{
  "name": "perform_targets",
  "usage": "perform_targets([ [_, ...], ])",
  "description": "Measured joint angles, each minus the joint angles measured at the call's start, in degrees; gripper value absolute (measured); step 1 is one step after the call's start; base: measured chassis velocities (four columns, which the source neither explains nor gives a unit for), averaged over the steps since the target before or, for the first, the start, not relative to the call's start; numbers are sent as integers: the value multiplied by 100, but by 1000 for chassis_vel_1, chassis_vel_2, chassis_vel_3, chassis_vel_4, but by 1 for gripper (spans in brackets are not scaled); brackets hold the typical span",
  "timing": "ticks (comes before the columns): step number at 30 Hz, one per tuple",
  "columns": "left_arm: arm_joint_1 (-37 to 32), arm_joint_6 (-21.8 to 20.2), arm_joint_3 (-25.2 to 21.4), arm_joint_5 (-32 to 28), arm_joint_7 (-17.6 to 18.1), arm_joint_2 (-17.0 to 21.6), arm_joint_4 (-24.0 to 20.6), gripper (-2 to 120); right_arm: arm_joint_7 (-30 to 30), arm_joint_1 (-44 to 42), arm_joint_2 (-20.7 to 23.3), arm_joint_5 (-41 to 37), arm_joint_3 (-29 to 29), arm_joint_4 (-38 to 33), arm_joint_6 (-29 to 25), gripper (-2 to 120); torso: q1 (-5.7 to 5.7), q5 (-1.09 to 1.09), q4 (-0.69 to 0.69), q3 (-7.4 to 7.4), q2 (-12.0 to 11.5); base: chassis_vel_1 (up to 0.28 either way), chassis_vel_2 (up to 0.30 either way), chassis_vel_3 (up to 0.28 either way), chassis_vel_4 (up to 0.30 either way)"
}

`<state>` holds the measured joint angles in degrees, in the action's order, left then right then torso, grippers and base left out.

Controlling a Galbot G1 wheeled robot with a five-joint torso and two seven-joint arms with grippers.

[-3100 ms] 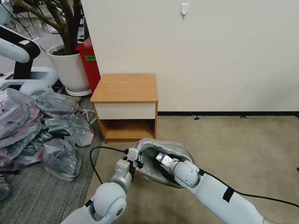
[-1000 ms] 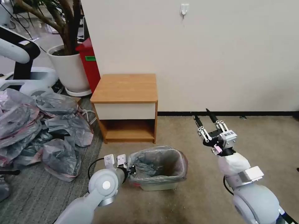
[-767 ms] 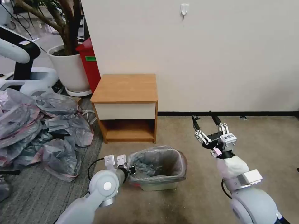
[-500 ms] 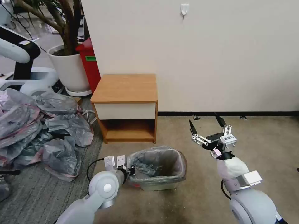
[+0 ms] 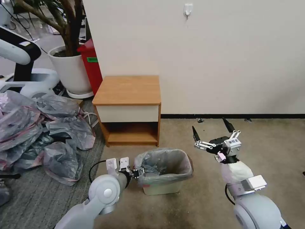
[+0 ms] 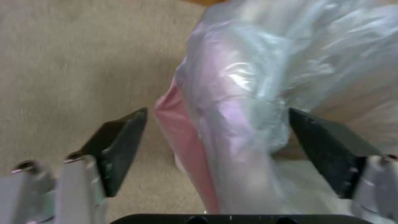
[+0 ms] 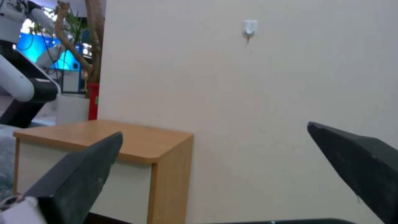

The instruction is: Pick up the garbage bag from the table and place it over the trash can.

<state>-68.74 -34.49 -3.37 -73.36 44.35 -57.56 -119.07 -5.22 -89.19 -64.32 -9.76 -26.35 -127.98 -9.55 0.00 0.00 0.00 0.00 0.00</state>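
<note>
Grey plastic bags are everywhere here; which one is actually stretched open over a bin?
The garbage bag in front of the table: it lines the cream trash can, mouth open, beside the open left gripper. The others lie crumpled in a heap on the floor.

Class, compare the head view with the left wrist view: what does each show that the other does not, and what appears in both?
Head view alone: the table, the trash can standing on the carpet before it, the right gripper raised with jaws spread, and a heap of grey bags.

Left wrist view alone: the bag's pink rim band up close, lying between the left gripper's spread fingers.

Both: the garbage bag draped over the can, the left gripper at its edge, and the carpet.
</note>
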Motion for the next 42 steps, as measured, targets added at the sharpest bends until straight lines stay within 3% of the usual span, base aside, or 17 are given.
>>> perform_targets([
  [6,-110,127,-115,531,-429,179,-246,99,15,1,-8,-280,-40,-59,83,99,0,0,0,0,0,0,0,0,0],
  [8,-220,343,-224,1008,-835,287,-338,100,93,-29,-46,-526,-125,-130,168,100,0,0,0,0,0,0,0,0,0],
  [10,-391,870,-403,1792,-1510,416,-379,100,185,-109,-101,-649,-285,-177,138,100,0,0,0,0,0,0,0,0,0],
  [11,-391,870,-403,1792,-1510,416,-379,100,185,-109,-101,-649,-285,-177,138,100,0,0,0,0,0,0,0,0,0],
  [14,-805,2113,-876,3325,-2352,504,-277,100,332,-343,-261,-502,-553,-207,-268,100,0,0,0,0,0,0,0,0,0],
  [15,-805,2113,-876,3325,-2352,504,-277,100,332,-343,-261,-502,-553,-207,-268,100,0,0,0,0,0,0,0,0,0],
  [18,-1588,3451,-1580,4938,-2712,273,-190,100,245,-686,-654,-28,-679,-276,-623,100,0,-1,1,-1,0,0,0,0,0],
  [20,-1755,3625,-1719,5115,-2754,185,-201,100,199,-762,-731,64,-690,-276,-637,100,0,-1,1,0,0,0,0,0,0],
  [22,-2319,4157,-2218,5621,-2975,-236,-293,100,128,-1006,-1000,446,-772,-208,-676,100,0,0,1,-1,0,0,0,0,0],
  [31,-3070,5268,-3003,6474,-3751,-1029,-158,100,956,-1283,-1423,1075,-769,128,-491,100,0,0,-1,-1,0,0,0,0,0],
  [42,-3157,5456,-3000,6717,-3821,-1663,241,100,619,-1012,-1645,1129,-444,570,164,100,0,0,0,0,0,0,0,0,0],
])
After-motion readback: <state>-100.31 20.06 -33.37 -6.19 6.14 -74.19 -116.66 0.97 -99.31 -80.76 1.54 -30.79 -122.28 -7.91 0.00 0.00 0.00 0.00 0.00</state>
